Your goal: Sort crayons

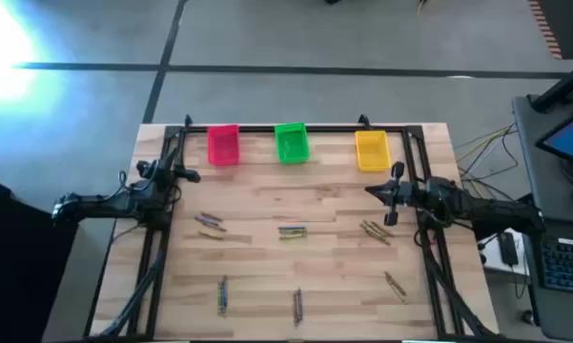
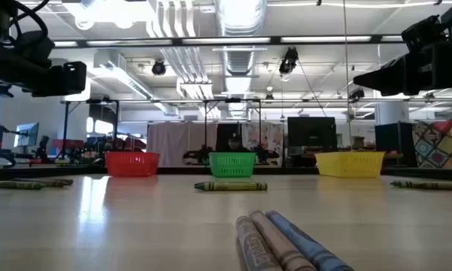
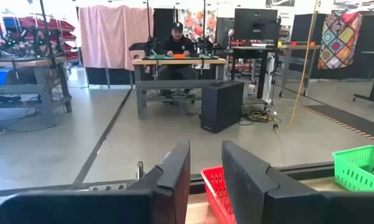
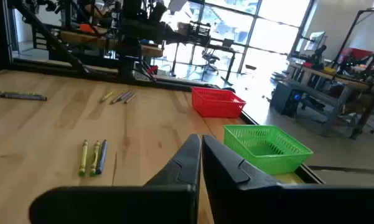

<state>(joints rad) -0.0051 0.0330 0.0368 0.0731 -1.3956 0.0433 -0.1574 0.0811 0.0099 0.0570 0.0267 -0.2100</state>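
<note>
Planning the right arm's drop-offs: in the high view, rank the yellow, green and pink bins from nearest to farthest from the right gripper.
From the right gripper, raised at the table's right side:
1. Yellow bin, right end of the back row, just beside the gripper.
2. Green bin, middle of the row.
3. Pink bin, left end, nearer the left arm.

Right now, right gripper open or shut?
Shut. In the right wrist view, the right gripper's fingers meet at the tips, nothing between them; it hovers above the table.
</note>
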